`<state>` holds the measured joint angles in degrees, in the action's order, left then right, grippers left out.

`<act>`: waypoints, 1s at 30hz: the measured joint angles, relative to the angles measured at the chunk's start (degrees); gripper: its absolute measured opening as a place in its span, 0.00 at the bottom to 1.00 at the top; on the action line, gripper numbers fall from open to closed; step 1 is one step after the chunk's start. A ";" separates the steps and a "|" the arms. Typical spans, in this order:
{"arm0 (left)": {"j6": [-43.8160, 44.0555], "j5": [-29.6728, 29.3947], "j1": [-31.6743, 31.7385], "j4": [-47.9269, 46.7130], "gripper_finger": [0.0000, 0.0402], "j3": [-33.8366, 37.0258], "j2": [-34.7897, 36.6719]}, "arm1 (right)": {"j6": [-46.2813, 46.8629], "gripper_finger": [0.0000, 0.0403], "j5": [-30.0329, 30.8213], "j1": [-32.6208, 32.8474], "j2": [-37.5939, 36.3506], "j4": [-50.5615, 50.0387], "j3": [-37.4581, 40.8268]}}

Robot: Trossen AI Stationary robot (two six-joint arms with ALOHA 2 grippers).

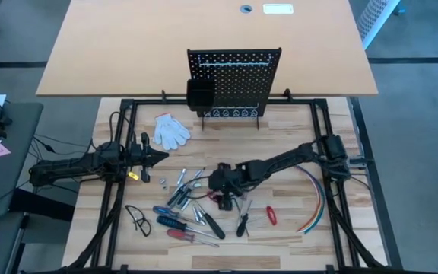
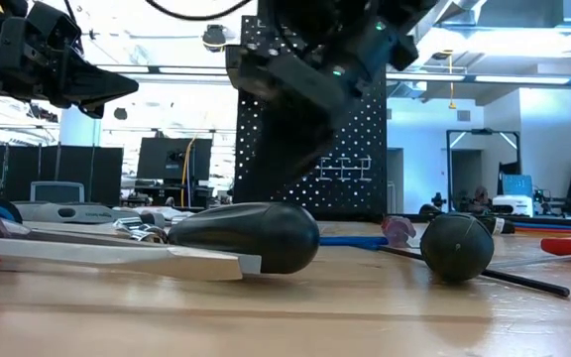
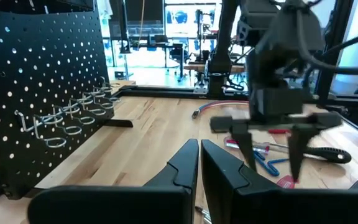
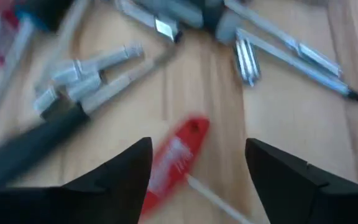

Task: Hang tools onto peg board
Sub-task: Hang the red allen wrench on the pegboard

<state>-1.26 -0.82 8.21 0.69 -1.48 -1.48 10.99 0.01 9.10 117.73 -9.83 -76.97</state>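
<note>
The right gripper (image 4: 197,165), fingers spread wide and empty, hovers over a red T-handle hex key (image 4: 174,158) among the tools (image 1: 192,209) scattered on the wooden table (image 1: 295,236). The left gripper (image 3: 199,165) waits clenched, well short of the upright peg board (image 1: 234,80).

Bare worktop (image 1: 295,129) open between the peg board (image 1: 234,80) and the tools (image 1: 192,209), white glove (image 1: 172,131) lying left of that strip, tools crowding the front centre, coloured cables (image 1: 314,202) curving along the right side
</note>
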 joint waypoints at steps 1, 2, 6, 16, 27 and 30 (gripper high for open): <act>0.00 0.02 0.02 0.00 0.04 0.00 -0.02 | 0.41 0.67 0.00 0.03 0.85 0.06 -0.39; 0.00 0.00 0.00 0.00 0.04 0.00 -0.02 | 0.60 0.67 0.00 0.16 1.67 -0.92 -0.81; 0.00 0.02 0.01 0.01 0.04 0.00 -0.02 | 0.33 0.67 0.19 0.67 5.20 -1.46 -3.69; 0.00 0.02 0.00 0.04 0.04 0.02 0.00 | -17.87 0.67 -0.09 0.04 6.46 -11.67 -7.15; 0.00 0.01 0.02 0.04 0.04 0.00 -0.02 | -25.60 0.67 7.54 -3.62 -3.49 -21.26 -3.98; 0.00 0.00 0.00 0.02 0.04 0.00 0.00 | -22.81 0.67 7.61 -4.97 -7.03 -18.92 0.47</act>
<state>-1.26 -0.82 8.21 0.71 -1.48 -1.48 -11.82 7.62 4.13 110.71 -28.75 -76.50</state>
